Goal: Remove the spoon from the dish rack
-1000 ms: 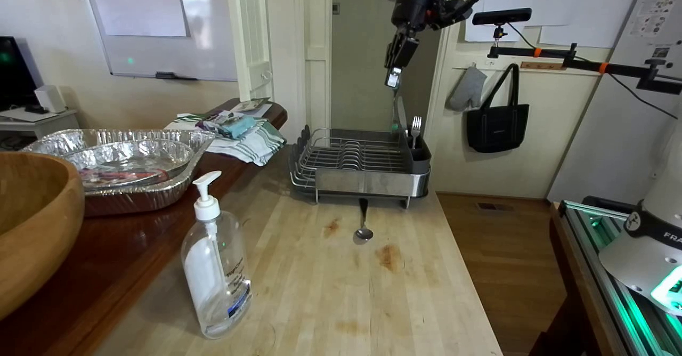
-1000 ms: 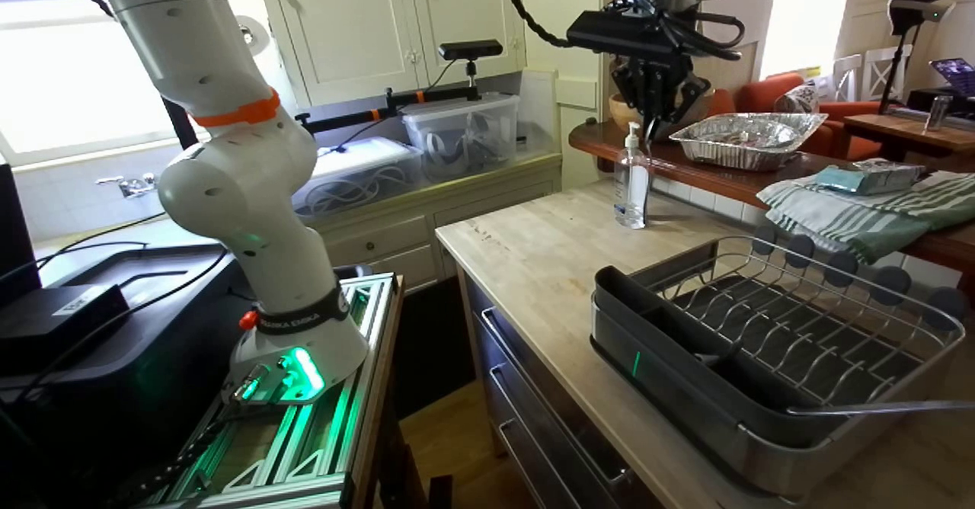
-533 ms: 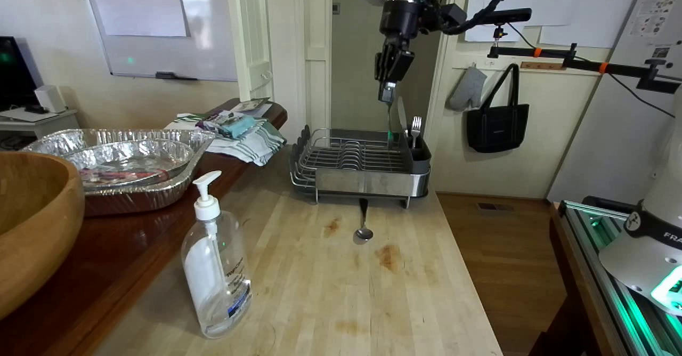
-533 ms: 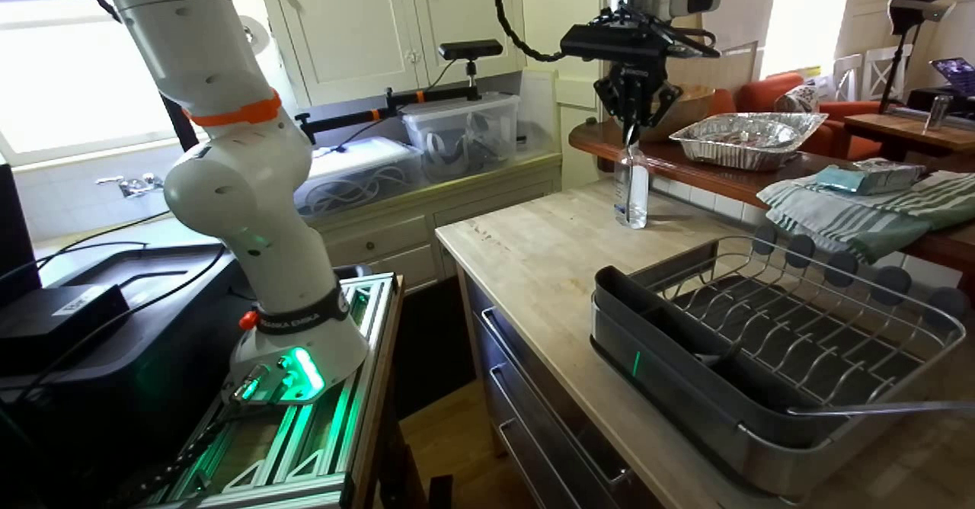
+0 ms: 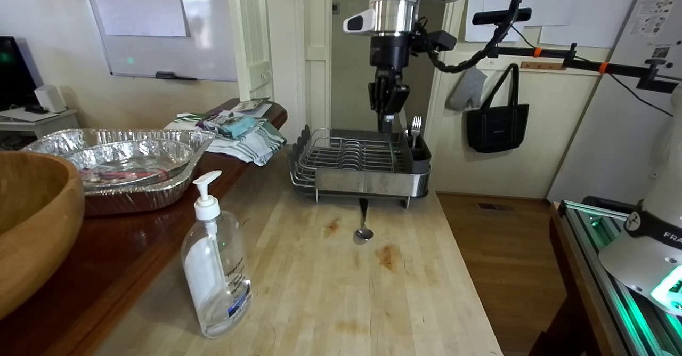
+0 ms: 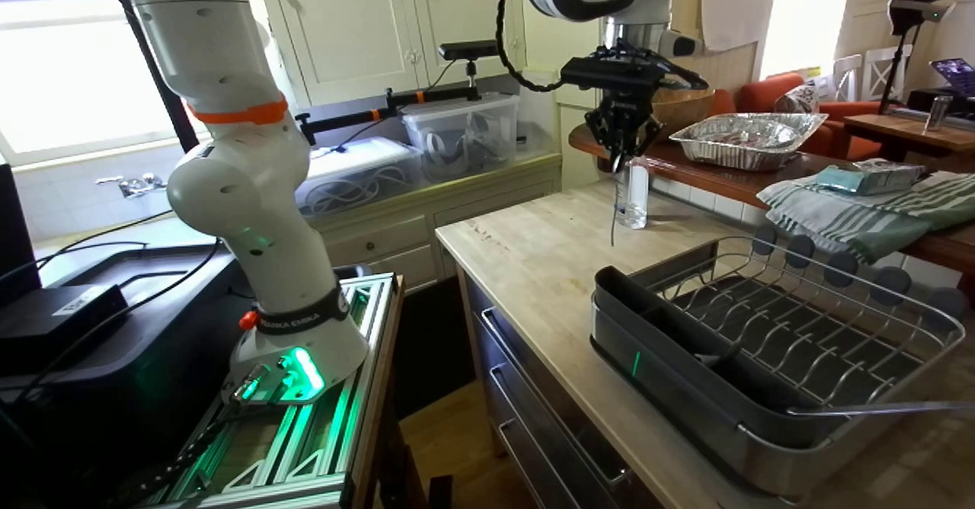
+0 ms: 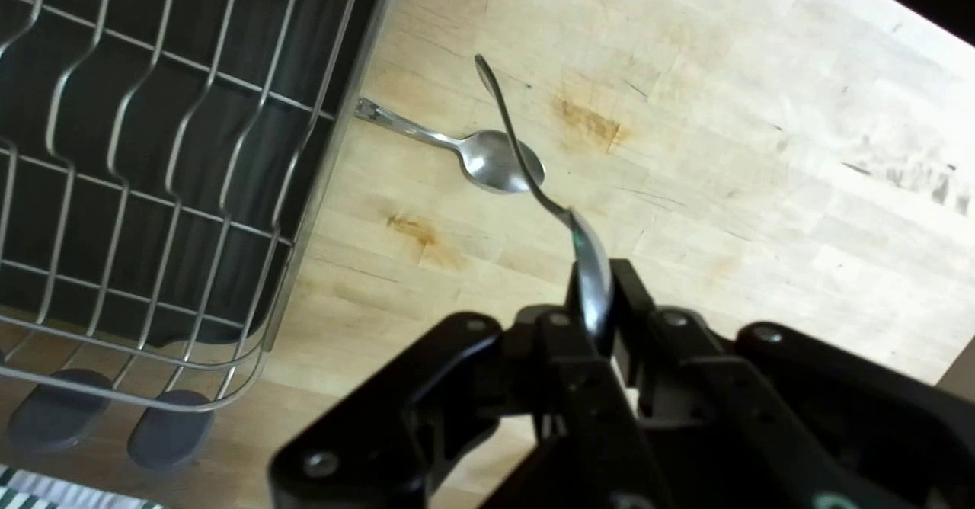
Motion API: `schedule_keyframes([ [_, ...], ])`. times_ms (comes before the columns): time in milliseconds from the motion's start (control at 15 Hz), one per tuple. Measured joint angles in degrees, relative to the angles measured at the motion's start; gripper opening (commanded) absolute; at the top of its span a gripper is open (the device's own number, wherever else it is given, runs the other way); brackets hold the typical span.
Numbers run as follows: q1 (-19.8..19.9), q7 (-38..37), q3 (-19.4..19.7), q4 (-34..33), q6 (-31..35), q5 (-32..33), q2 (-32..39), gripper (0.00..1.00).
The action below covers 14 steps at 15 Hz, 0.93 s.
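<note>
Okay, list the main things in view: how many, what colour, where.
held spoon: 1, silver, above counter
other spoon: 1, silver, on counter
dish rack: 1, chrome and grey, on counter
fork: 1, silver, in utensil holder
pump bottle: 1, clear, on counter
foil trays: 2, silver, on ledge
wooden bowl: 1, brown, on ledge
striped cloth: count unclear, white and green, on ledge
tote bag: 1, black, on wall
bins: 2, clear, below cabinets
robot arm: 1, white, beside and above counter
gripper: 1, black, above counter, clasping held spoon
</note>
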<state>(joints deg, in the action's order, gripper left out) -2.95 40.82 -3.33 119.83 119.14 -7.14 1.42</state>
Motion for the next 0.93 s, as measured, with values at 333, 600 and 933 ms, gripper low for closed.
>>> schedule_keyframes([
  [333,-0.63,-1.89,-1.06,-0.62,-0.04,1.01,3.4,0.02],
  [600,-0.64,-4.09,-1.37,-2.06,-0.03,1.17,6.83,0.02],
  [933,-0.56,-7.0,-1.38,-4.93,0.24,1.18,11.47,0.02],
])
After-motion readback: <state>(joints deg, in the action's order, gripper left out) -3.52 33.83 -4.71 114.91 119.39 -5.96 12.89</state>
